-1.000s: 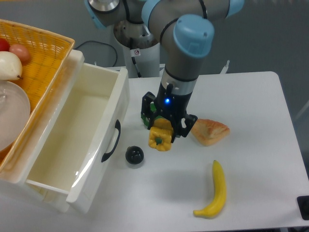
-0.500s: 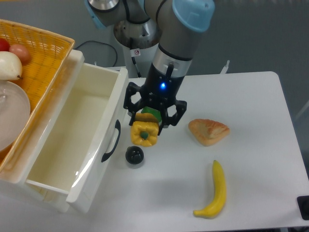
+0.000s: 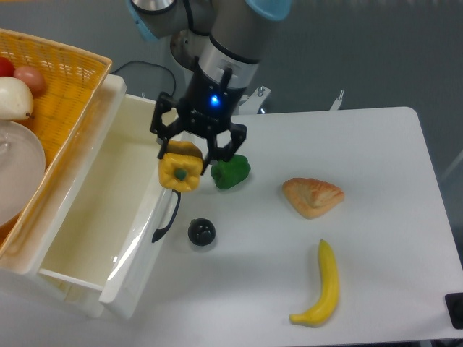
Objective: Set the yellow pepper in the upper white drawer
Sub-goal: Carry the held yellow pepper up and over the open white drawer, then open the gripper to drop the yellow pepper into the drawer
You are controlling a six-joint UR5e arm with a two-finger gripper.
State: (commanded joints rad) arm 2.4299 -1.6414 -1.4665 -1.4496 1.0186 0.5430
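"Which step were you on?"

"The carry. My gripper [image 3: 182, 165] was pinching the yellow pepper [image 3: 180, 172] between its 2 fingers, lifted, right over the front wall of the upper white drawer [image 3: 123, 285], above its black handle [image 3: 168, 215]."

"And the next move?"

"As I judged it, travel further over the drawer's hollow, clear of that wall, then lower and let go. The green pepper [image 3: 231, 171] sat just beside, on the table side."

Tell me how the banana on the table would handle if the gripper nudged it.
The banana lies flat on its curved side, so a nudge would probably pivot or slide it rather than roll it. Its smooth skin may slip between fingers. It looks firm, not floppy.
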